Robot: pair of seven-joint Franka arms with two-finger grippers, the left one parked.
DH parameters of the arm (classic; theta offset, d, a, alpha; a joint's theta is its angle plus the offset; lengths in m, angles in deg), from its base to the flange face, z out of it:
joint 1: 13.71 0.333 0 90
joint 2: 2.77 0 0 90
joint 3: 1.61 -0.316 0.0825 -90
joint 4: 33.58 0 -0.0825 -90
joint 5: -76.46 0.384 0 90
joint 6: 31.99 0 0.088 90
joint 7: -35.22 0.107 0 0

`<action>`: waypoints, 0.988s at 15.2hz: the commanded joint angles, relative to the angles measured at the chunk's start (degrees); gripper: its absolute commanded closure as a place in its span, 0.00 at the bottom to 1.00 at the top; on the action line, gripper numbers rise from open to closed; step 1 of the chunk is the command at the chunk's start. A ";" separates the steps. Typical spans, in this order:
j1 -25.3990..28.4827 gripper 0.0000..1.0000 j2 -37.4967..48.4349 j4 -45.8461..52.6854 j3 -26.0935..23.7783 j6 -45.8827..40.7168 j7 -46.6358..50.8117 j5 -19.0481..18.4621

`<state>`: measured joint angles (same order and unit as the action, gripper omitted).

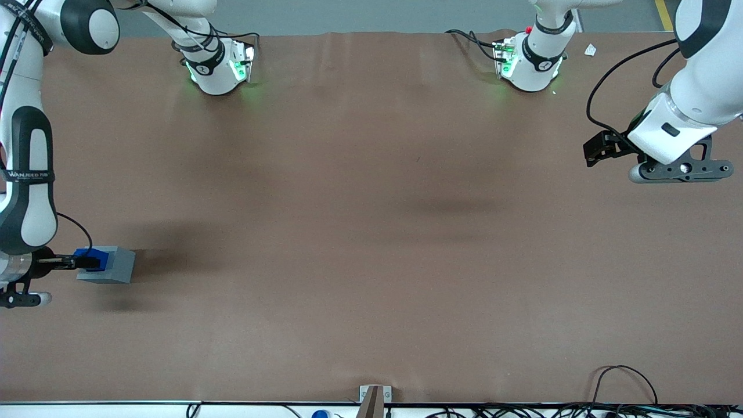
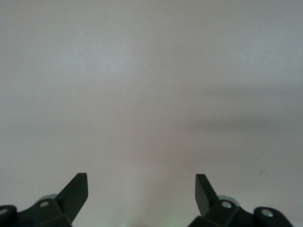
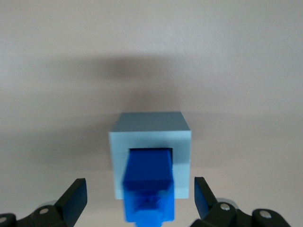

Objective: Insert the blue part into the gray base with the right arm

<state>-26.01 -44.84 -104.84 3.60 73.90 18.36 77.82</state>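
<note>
I've got the gripper [image 3: 137, 196] spread wide above the blue part [image 3: 149, 182], which looks seated in the gray base [image 3: 151, 137], near the table's [image 1: 371, 232] edge.

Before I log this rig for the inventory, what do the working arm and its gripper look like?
The right arm is white and jointed, with black panels and a black band carrying white lettering; a thin black cable loops near its wrist. Its gripper, above the gray base, is black with two angular, wedge-shaped fingers.
</note>
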 commanded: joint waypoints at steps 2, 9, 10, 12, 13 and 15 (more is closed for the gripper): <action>3.94 0.00 9.52 -1.42 -0.37 -5.15 4.88 0.40; 10.19 0.00 22.98 -1.86 -0.46 -16.75 12.37 2.60; 10.28 0.00 24.21 -2.29 -0.46 -17.99 13.25 2.69; 11.16 0.00 28.51 -5.79 -0.37 -18.27 13.78 2.78; 11.25 0.00 30.71 -8.42 -0.37 -17.74 14.22 2.78; 11.42 0.00 33.53 -11.34 -0.37 -17.12 14.66 2.69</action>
<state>-15.22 -17.16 -108.56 3.00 54.84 31.54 80.01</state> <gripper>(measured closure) 0.000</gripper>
